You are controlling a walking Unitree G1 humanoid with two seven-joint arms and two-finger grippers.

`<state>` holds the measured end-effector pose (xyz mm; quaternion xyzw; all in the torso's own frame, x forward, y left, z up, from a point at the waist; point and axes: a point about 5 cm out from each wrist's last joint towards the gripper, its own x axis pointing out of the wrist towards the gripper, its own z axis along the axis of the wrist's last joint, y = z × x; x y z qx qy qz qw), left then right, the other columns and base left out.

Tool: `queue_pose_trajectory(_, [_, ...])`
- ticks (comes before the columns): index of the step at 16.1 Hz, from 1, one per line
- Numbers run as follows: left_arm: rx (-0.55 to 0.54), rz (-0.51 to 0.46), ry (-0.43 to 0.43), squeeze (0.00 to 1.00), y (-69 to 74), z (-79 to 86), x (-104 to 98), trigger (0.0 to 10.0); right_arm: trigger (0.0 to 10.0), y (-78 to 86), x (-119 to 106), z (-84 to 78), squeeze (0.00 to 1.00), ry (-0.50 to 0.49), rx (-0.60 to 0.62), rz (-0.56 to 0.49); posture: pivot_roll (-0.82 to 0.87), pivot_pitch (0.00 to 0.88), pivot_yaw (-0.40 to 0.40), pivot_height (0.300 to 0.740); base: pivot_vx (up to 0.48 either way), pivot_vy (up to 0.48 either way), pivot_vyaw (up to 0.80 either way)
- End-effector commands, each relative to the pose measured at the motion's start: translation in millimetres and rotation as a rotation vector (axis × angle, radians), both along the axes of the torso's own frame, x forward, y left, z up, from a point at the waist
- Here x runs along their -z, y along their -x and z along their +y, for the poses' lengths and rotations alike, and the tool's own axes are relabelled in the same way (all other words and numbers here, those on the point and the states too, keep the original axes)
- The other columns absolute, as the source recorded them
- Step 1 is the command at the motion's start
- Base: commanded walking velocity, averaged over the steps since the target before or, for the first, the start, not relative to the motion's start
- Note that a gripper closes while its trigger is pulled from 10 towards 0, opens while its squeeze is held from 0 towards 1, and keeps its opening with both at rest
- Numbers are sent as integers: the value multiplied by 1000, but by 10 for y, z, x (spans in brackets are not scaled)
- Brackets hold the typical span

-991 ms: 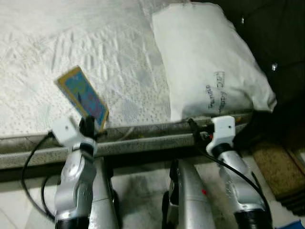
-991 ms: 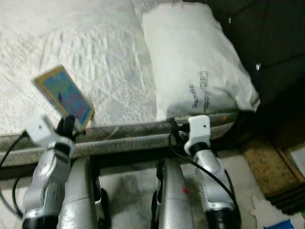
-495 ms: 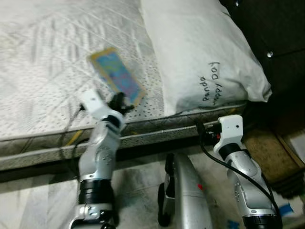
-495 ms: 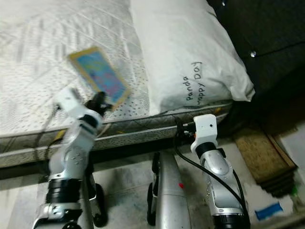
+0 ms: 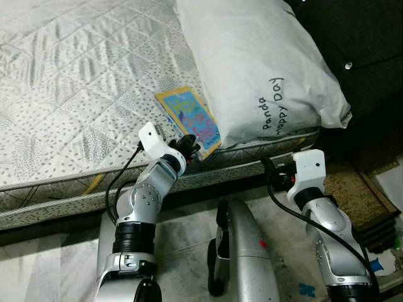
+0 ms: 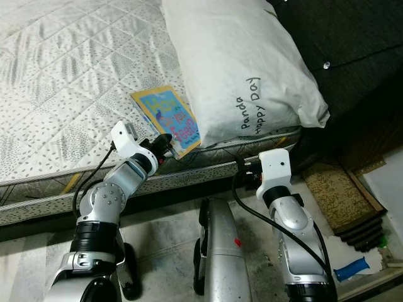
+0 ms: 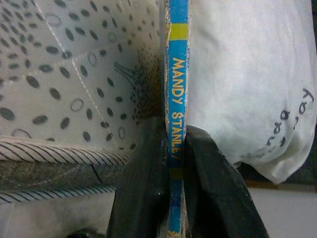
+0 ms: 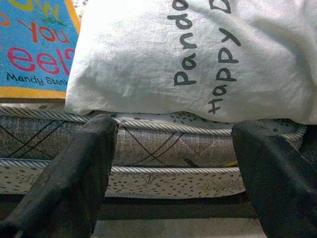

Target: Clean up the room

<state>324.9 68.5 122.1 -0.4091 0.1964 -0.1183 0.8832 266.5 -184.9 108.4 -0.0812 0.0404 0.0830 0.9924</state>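
Thin blue yellow-edged book (image 5: 189, 121) upright on mattress edge; touching pillow

Book (image 5: 189, 119): bright blue cover, yellow-orange border, red lettering; blue spine, yellow bands. Pillow (image 5: 258, 69): white, black handwriting. Mattress (image 5: 75, 94): white quilted, dark grey speckles, striped piping. Mat (image 6: 340, 198) at 4 o'clock: brown. Headboard (image 6: 352, 38): black.

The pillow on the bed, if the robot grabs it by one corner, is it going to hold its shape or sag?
The white pillow looks plump and soft, so it would probably sag and fold from one corner. It seems light for its bulk. Its cloth cover should grip well between the right gripper's open fingers, which now point at the mattress edge below it.
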Motion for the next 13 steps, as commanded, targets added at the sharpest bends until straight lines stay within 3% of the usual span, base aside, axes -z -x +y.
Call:
queue_pose_trajectory(1, [101,-14,74,0,-7,-316,-161,10000,10000,23,-12,-46,0,14,10,5,-180,234,-121,541,0,0,0])
queue_pose_trajectory(5, [98,23,25,0,-67,-117,-61,10000,10000,-15,-25,-47,0,18,9,-1,-182,224,-120,541,0,0,0])
queue_pose_trajectory(6, [95,23,19,314,-85,-78,-63,10000,10000,-20,-27,-51,0,19,10,-2,-182,222,-120,541,0,0,0])
queue_pose_trajectory(7, [82,26,-7,1000,-125,19,-43,10000,10000,-26,-31,-55,0,20,11,-3,-183,219,-120,541,0,0,0])
queue_pose_trajectory(9, [68,28,-45,1000,-160,119,-18,10000,10000,-33,-36,-56,0,21,11,-4,-183,217,-121,541,0,0,0])
queue_pose_trajectory(13, [-6,36,-123,1000,-307,471,28,10000,10000,-62,-49,-54,0,23,10,-9,-181,212,-125,541,0,0,0])
